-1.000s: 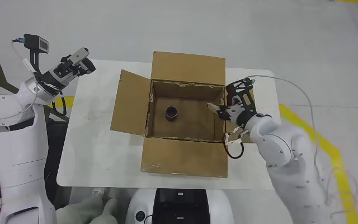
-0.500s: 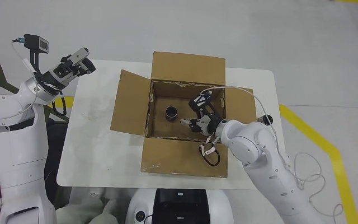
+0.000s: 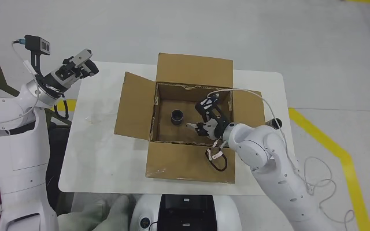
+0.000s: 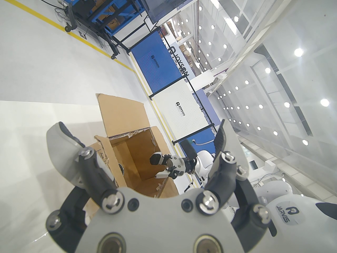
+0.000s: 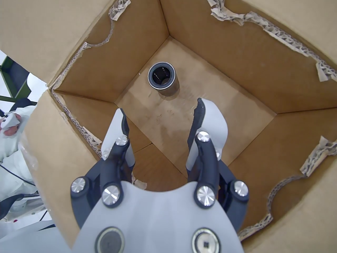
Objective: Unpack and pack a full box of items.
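My right gripper (image 5: 161,109) hangs pointing down on my bent right arm (image 3: 261,151), jaws parted and empty. My left gripper (image 4: 142,126) is held out to the side, jaws spread wide

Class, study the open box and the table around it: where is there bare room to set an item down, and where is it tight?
Bare: the table beyond the box's spread side flap, and the box floor around the lone cylinder. Tight: the rest of the floor, where the open right gripper hangs inside the box.
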Controlling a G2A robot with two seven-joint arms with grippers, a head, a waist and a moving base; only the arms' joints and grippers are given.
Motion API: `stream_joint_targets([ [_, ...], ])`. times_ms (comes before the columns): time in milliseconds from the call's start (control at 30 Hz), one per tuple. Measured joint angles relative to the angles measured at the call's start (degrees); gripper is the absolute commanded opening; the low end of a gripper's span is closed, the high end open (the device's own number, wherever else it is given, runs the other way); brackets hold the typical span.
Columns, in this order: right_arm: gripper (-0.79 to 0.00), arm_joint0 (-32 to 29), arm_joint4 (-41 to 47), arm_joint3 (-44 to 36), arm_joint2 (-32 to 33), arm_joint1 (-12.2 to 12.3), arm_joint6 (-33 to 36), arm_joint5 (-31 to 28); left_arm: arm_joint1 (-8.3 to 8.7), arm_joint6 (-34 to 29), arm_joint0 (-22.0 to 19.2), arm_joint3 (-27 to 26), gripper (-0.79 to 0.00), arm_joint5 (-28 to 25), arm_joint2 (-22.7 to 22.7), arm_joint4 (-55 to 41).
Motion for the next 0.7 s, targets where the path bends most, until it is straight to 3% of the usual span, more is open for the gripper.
stream_joint_targets([
  [167,-0.197,1.85,1.10,2.67,-1.90,-0.23,0.46,-3.93,0.00,0.00,0.00,0.00,0.000,0.00,0.00,0.00],
  [700,-0.172,16.62,1.08,19.81,-12.54,-3.58,-3.23,-11.46,0.00,0.00,0.00,0.00,0.000,0.00,0.00,0.00],
])
